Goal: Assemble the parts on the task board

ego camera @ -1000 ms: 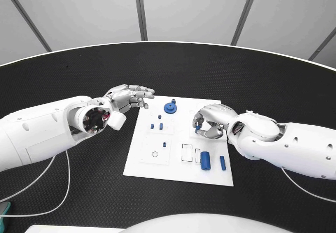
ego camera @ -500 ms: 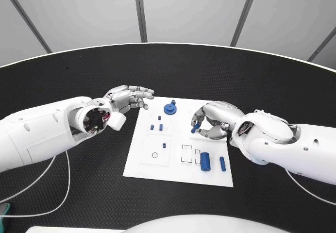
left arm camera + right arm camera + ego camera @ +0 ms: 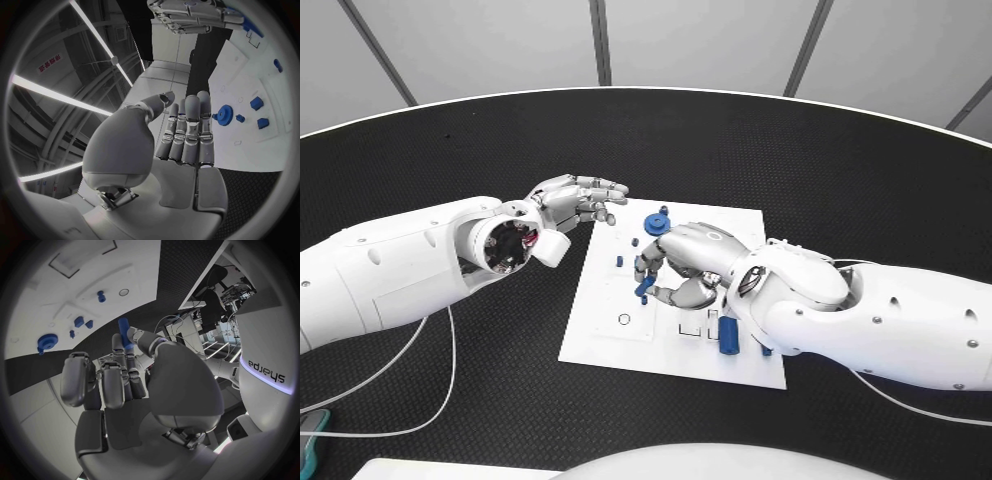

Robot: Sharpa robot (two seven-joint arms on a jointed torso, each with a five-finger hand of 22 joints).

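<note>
The white task board [image 3: 643,346] lies in the middle of the table. My right hand [image 3: 682,255] hovers over the board's middle and pinches a small blue peg [image 3: 646,288] that points down at the board; the right wrist view shows the blue peg [image 3: 124,330] between thumb and finger. My left hand [image 3: 583,200] floats at the board's far left corner, fingers straight, holding nothing; the left wrist view shows this hand [image 3: 187,135] the same way. A blue gear [image 3: 656,222] stands at the board's far edge. Small blue pieces [image 3: 619,262] stand near it.
A thick blue cylinder [image 3: 730,340] lies near the board's front right, partly under my right arm. A round hole [image 3: 623,319] sits at the board's left side. White cables [image 3: 444,390] run over the black table at the front left.
My right hand has carried the blue peg leftward from the board's right half to over its middle. The left hand has barely moved.
</note>
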